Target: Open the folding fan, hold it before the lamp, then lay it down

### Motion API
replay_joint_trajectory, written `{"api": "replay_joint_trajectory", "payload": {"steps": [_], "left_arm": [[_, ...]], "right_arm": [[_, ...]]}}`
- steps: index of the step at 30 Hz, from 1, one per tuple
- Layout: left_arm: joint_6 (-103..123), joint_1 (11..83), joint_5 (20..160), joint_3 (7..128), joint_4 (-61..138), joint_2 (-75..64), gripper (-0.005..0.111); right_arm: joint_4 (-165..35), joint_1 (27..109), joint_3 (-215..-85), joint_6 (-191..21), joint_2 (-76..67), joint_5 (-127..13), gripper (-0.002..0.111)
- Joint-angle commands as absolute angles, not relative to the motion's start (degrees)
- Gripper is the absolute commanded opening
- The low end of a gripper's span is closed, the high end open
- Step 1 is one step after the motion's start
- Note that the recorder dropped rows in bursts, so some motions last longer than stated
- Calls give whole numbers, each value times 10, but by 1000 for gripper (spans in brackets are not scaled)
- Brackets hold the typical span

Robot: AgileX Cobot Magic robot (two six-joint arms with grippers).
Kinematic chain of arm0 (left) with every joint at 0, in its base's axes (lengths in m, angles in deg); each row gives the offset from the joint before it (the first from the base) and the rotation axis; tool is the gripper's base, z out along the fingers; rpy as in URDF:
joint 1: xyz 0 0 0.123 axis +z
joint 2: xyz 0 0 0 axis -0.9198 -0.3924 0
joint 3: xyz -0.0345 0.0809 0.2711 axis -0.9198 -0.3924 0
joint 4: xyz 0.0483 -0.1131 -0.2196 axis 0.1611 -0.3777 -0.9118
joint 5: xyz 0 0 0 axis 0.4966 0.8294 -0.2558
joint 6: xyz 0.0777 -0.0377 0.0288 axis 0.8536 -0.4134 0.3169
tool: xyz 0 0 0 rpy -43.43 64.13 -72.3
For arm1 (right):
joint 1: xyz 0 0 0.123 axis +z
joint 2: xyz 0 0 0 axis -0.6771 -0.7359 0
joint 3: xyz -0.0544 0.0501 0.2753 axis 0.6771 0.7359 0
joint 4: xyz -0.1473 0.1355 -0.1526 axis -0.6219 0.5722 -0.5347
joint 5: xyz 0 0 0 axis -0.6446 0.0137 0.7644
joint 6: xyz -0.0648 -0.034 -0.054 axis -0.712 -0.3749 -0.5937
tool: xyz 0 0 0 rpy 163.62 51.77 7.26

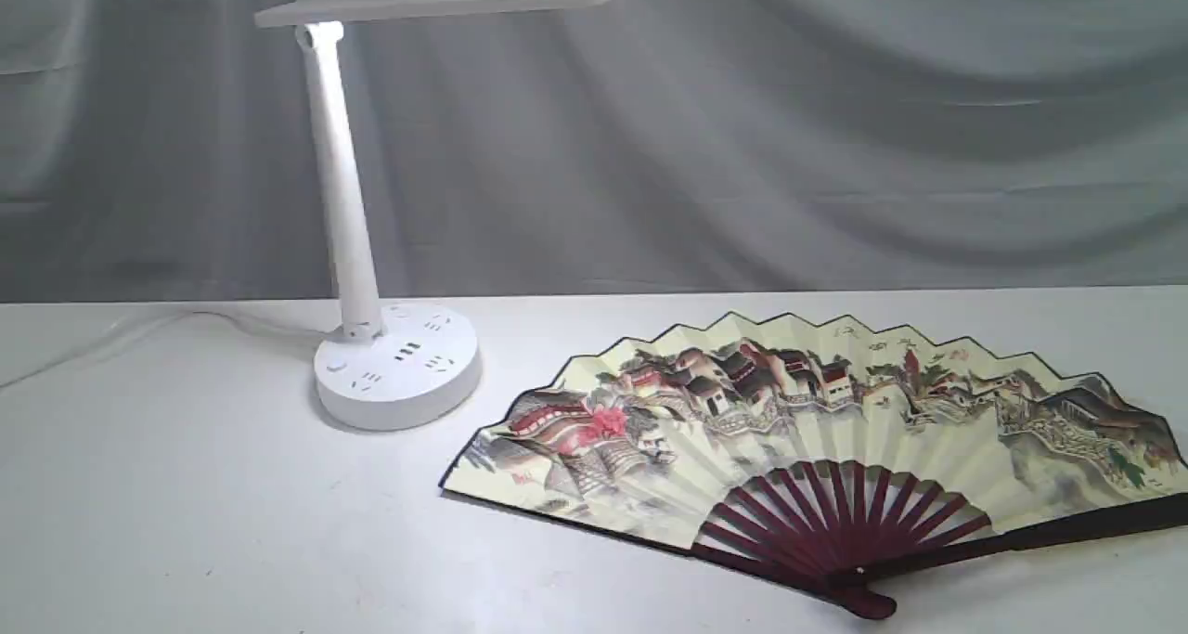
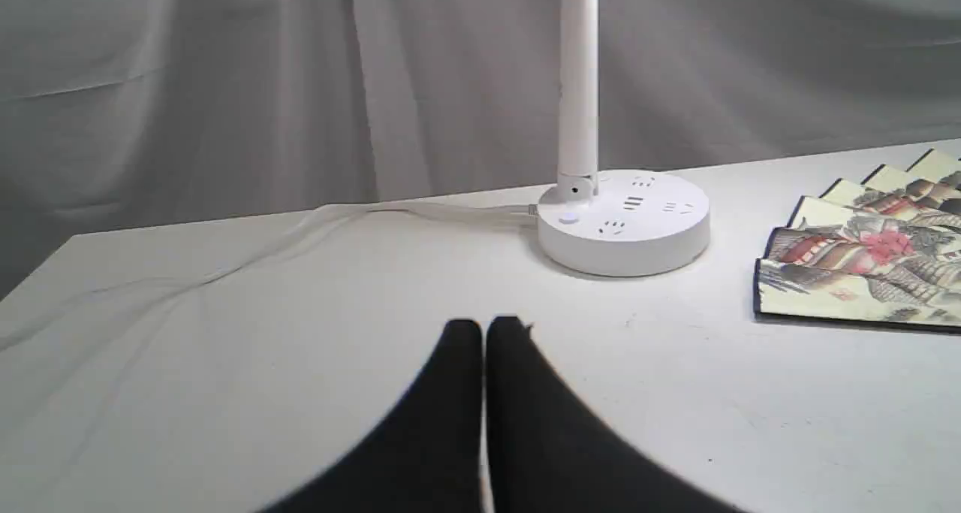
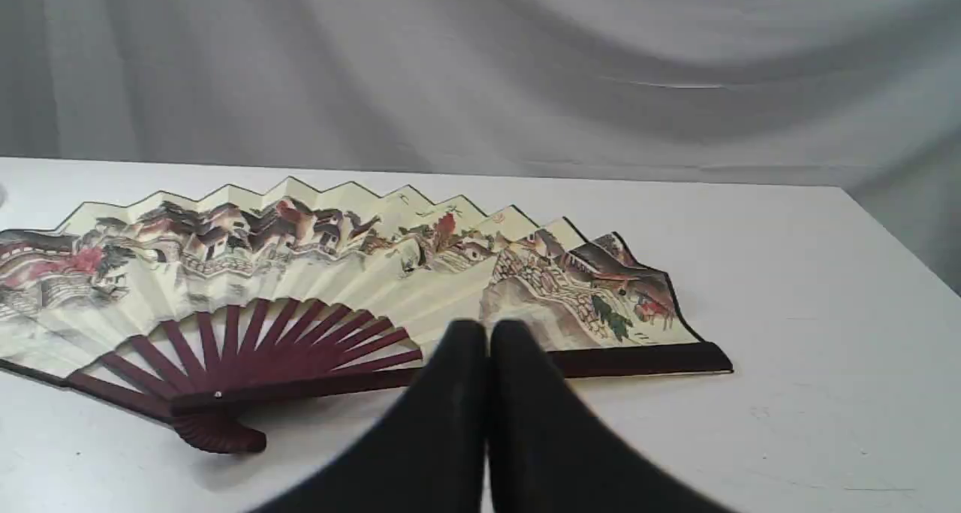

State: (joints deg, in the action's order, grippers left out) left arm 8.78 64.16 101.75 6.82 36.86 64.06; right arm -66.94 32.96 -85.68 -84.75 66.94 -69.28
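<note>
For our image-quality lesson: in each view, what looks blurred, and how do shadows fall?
Exterior view: soft even light, white plastic desk lamp casting a faint shadow by its base; left wrist view: black left fingers blurred, lamp sharp; right wrist view: black right fingers blurred, pleated cream paper folding fan sharp.

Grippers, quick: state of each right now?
Left gripper: closed, holding nothing.
Right gripper: closed, holding nothing; the folding fan lies open on the table.
</note>
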Motion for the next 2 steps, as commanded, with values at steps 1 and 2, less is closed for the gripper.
{"api": "replay_joint_trajectory", "payload": {"steps": [1, 2], "left_arm": [[90, 642, 1016, 65, 364, 642, 0], [90, 642, 1016, 65, 364, 642, 0]], "right_arm": [[-667, 326, -855, -847, 672, -696, 0], [-667, 326, -855, -847, 672, -696, 0]]}}
